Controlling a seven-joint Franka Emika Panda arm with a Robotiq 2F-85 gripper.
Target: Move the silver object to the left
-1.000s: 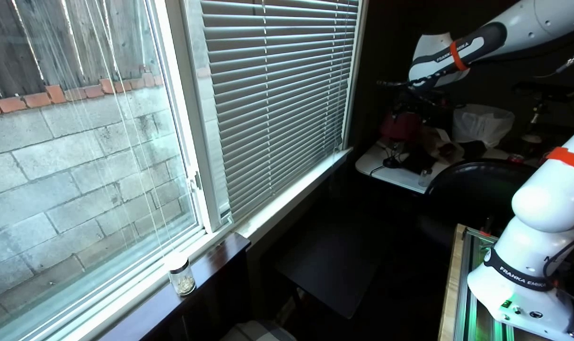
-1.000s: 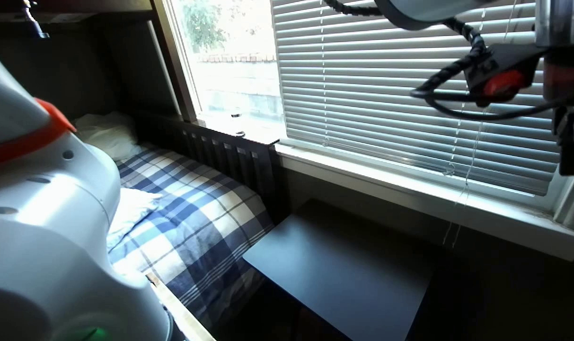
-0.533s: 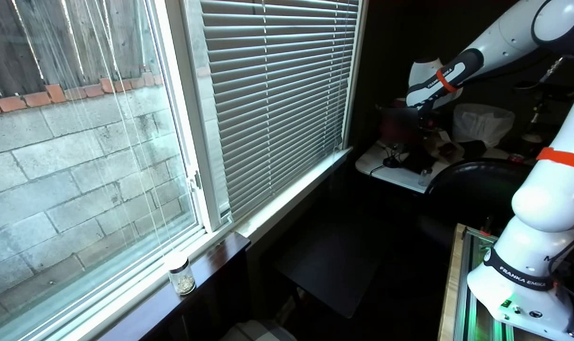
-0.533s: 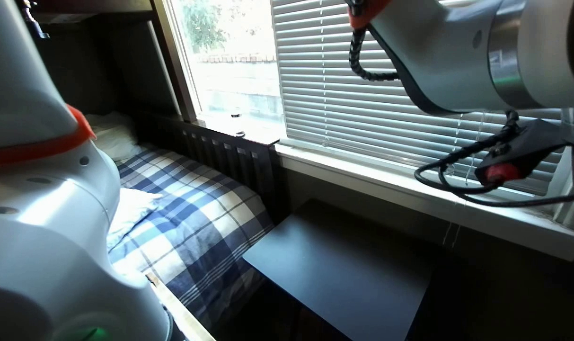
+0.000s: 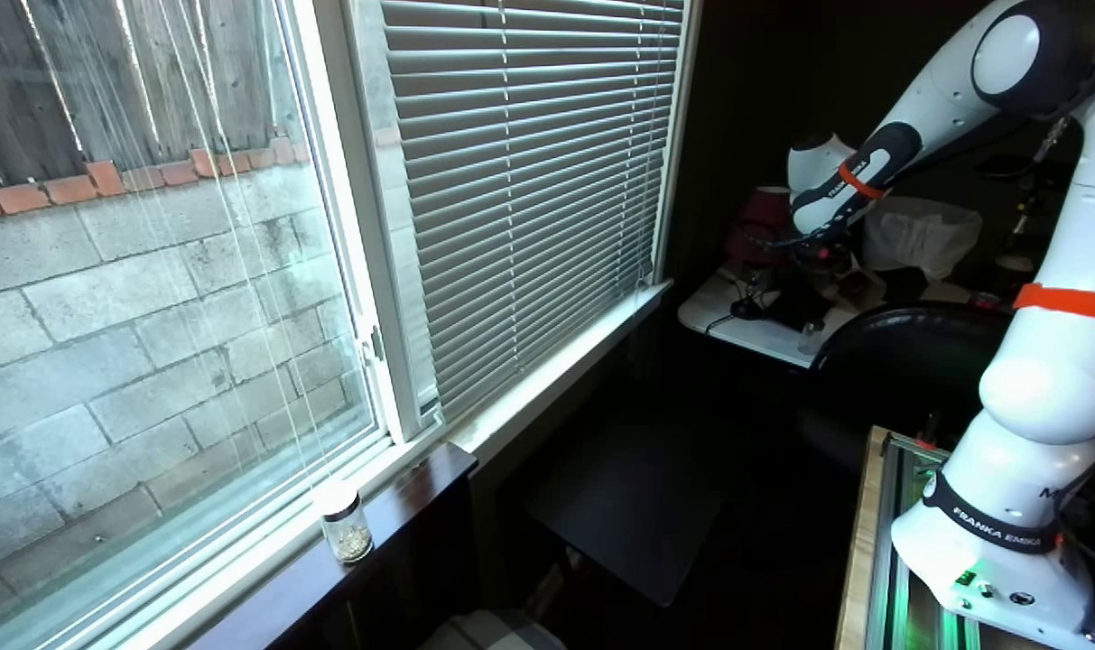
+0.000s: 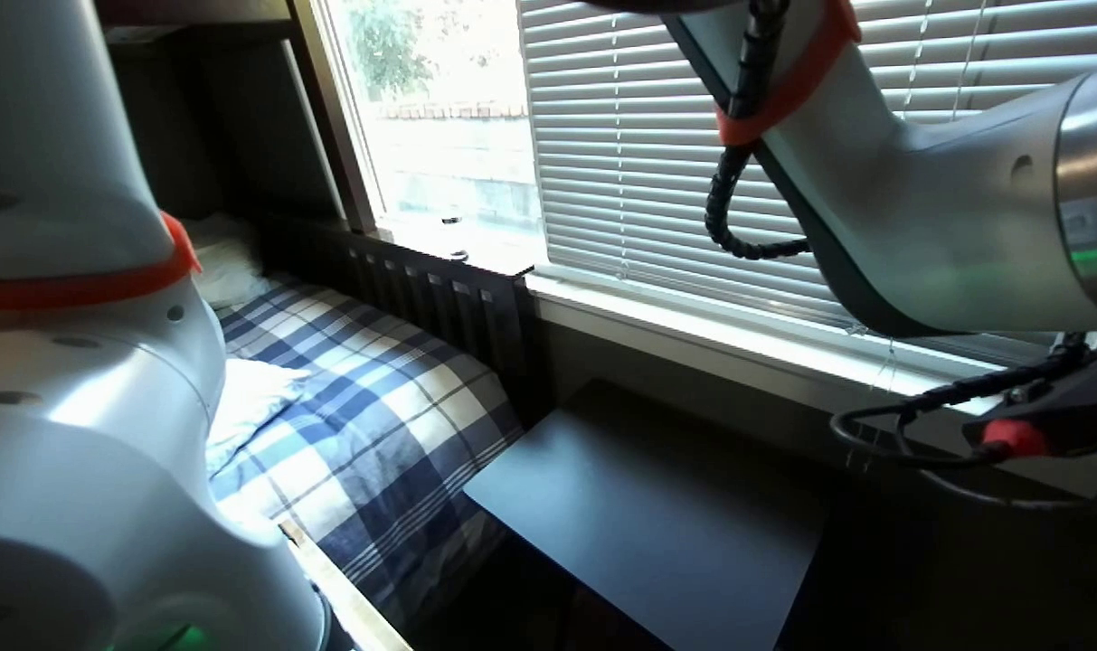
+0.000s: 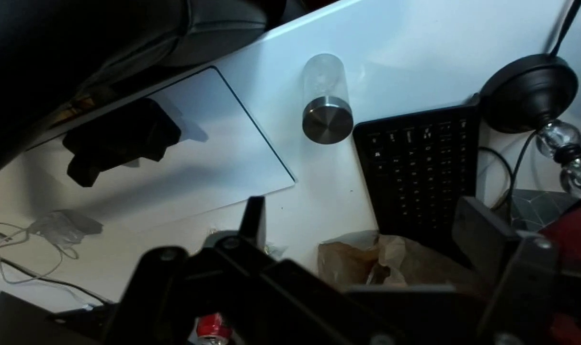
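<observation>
A clear jar with a round silver lid (image 7: 327, 120) is on the white table in the wrist view, between the keyboard and a pale mat. The jar also shows small on the white table in an exterior view (image 5: 811, 337). My gripper (image 7: 361, 211) is open in the wrist view, with nothing between its fingers. The jar lies beyond the fingertips, higher in that picture and apart from them. In an exterior view the gripper is dark and hard to make out above the white table.
A black keyboard (image 7: 419, 167), a brown paper bag (image 7: 352, 258), a lamp base (image 7: 529, 93), a black device (image 7: 122, 136) and a red can (image 7: 213, 328) are on the white table. A black chair (image 5: 917, 361) stands at its edge. Another jar (image 5: 347, 528) stands on the window ledge.
The arm has come down toward the white table. The forearm sits lower in both exterior views, and the gripper has left the picture at the right edge of one.
</observation>
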